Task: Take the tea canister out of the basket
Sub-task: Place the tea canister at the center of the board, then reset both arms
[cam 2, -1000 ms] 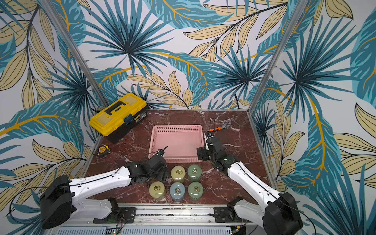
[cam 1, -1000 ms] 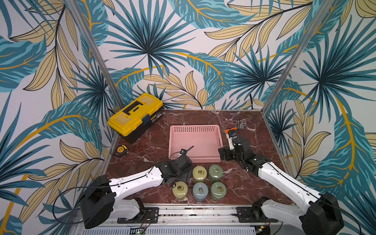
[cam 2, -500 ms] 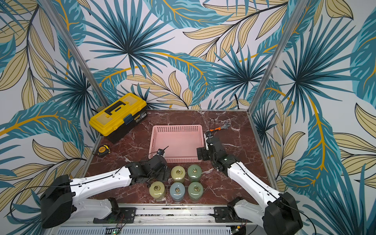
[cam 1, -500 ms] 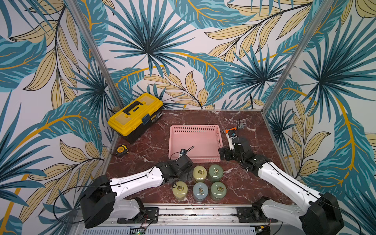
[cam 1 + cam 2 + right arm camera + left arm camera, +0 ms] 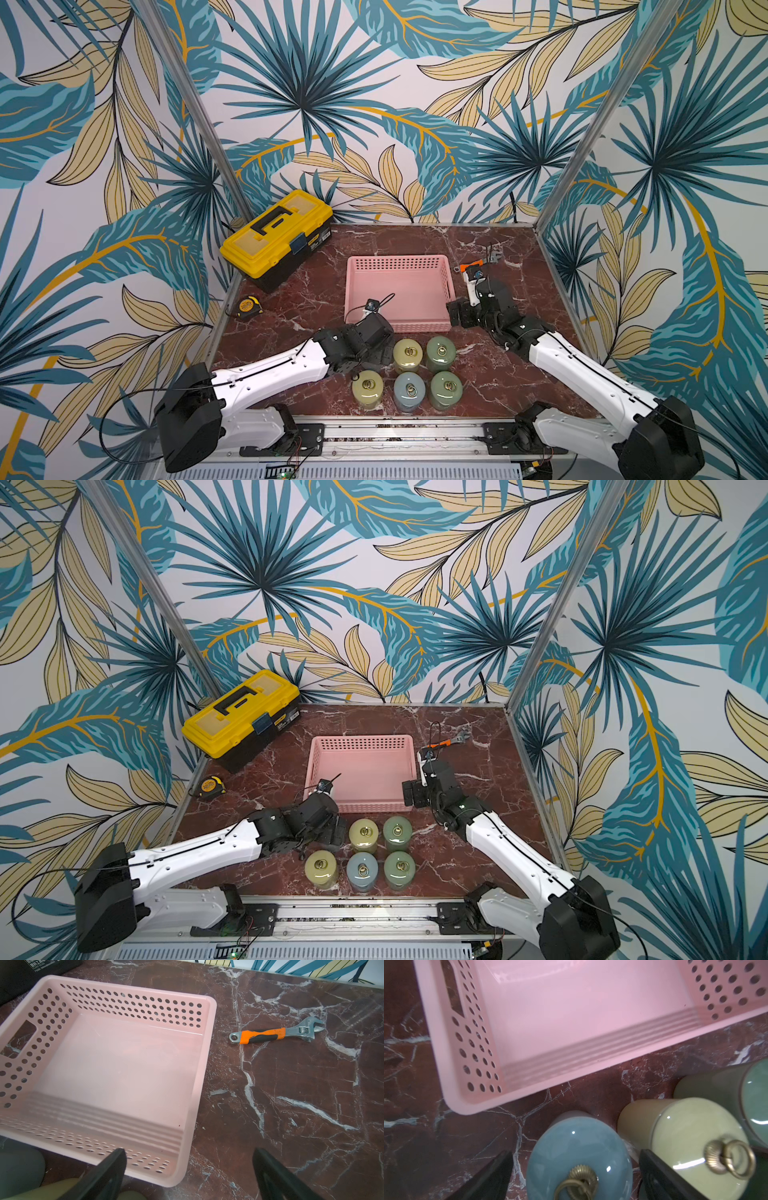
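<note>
The pink basket (image 5: 398,262) (image 5: 360,742) sits mid-table with a bare floor in both wrist views (image 5: 446,1047) (image 5: 207,1047). A blue tea canister (image 5: 579,1153) with a brass ring lid stands on the marble just outside the basket's near wall. My left gripper (image 5: 574,1159) (image 5: 376,352) is open, one finger on each side of the canister with a gap to it; in both top views the wrist hides the canister. My right gripper (image 5: 189,1154) (image 5: 457,318) is open and holds nothing, over the basket's near right corner.
Beside the blue canister stand a yellow canister (image 5: 685,1132) (image 5: 408,354) and a green one (image 5: 440,352), with three more (image 5: 409,391) in a front row. A yellow toolbox (image 5: 276,232), a tape measure (image 5: 248,306) and an orange-handled wrench (image 5: 270,1034) also lie on the table.
The left jaws have spread wide around the blue canister. The left arm has shifted slightly to the left; the right arm has hardly moved.
</note>
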